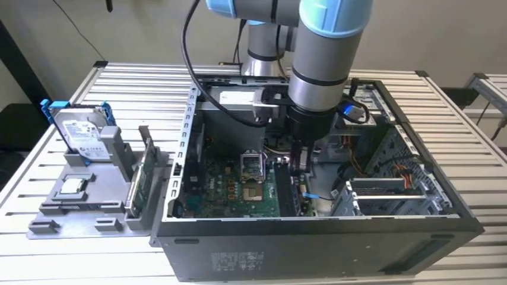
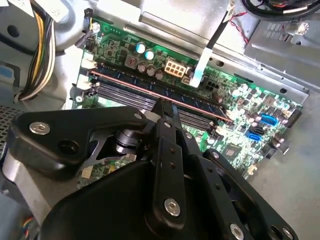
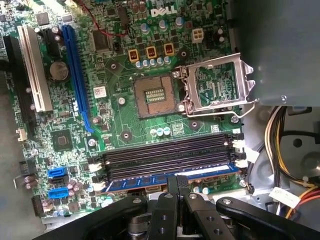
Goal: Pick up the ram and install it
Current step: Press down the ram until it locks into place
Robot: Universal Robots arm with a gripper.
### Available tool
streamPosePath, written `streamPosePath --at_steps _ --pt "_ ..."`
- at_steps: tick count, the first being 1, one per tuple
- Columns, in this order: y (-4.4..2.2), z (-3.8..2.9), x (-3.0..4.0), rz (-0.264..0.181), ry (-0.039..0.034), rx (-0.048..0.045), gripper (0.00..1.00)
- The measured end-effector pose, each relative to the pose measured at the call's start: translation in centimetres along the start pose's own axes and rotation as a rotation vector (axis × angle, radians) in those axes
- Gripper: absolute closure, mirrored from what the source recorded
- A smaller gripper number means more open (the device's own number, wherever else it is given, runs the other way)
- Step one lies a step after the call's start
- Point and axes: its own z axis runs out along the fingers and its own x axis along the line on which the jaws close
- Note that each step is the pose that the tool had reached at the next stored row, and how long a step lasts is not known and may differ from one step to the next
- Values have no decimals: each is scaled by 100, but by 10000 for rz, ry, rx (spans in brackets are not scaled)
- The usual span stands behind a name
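The ram (image 3: 150, 182) is a long blue-green stick standing on edge in the outermost of the black memory slots (image 3: 165, 155) on the green motherboard (image 3: 120, 120). In the second wrist view its thin top edge (image 2: 125, 86) runs along those slots. My gripper (image 3: 177, 181) is down inside the open computer case (image 1: 317, 228), with its black fingers (image 2: 167, 112) closed together at the middle of the ram's top edge. In the exterior view the gripper (image 1: 300, 169) hangs under the arm over the board's slot side.
The open processor socket (image 3: 155, 95) lies beside the slots. Yellow and black cables (image 2: 42, 45) hang near one slot end. Outside the case, on the exterior view's left, a grey fixture (image 1: 79, 202) carries a silver hard drive (image 1: 79, 133) and a green card (image 1: 139, 178).
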Motion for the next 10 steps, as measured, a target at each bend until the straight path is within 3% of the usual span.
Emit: streamPosePath --at_steps 7,10 --pt "-32 81 32 -187 -8 2 89" --pt "-34 104 41 -221 1 -44 89"
